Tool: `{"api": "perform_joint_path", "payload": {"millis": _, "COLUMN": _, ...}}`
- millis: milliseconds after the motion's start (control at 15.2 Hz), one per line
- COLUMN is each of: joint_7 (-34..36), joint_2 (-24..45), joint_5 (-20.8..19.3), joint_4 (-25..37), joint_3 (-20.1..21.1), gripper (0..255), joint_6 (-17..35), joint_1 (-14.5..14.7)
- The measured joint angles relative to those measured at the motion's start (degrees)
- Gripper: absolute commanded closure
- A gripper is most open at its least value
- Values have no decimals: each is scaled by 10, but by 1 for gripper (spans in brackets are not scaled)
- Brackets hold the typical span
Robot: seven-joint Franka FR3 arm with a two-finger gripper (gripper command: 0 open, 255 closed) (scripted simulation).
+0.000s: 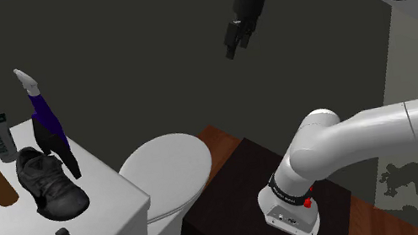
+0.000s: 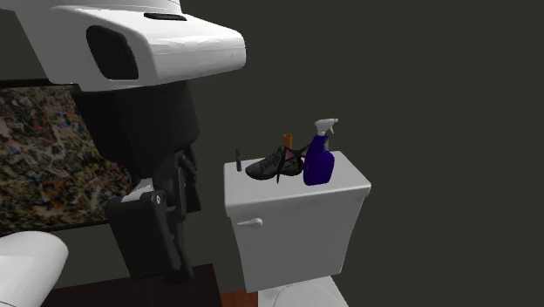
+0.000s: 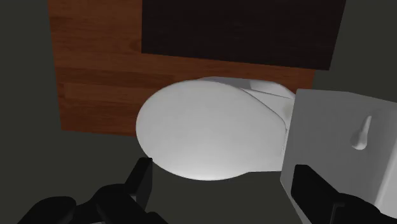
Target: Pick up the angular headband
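The thin dark angular headband (image 1: 69,162) is propped against the black lace-up shoe (image 1: 52,189), beside the purple spray bottle (image 1: 47,119), on the white toilet tank lid (image 1: 108,184). The all-black gripper (image 1: 233,47) is held high over the closed white toilet seat (image 1: 163,166), fingers apart and empty. The approach is judged in hand; travel across and descent over the tank are called for.

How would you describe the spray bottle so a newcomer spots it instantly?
Find the white toilet tank lid at the shoulder view's left. Among the things on it, the purple spray bottle stands beside the dark sneaker; it alone is purple, with a white trigger head.
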Motion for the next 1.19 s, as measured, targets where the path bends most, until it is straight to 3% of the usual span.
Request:
{"api": "perform_joint_path", "payload": {"millis": 528, "joint_7": 71, "joint_2": 69, "joint_5": 47, "joint_4": 13, "joint_3": 57, "gripper": 0, "joint_6": 36, "joint_1": 19}}
{"api": "perform_joint_path", "payload": {"millis": 1188, "joint_7": 180, "joint_2": 227, "joint_5": 96, "joint_4": 93, "joint_3": 139, "gripper": 0, "joint_6": 90, "joint_1": 42}}
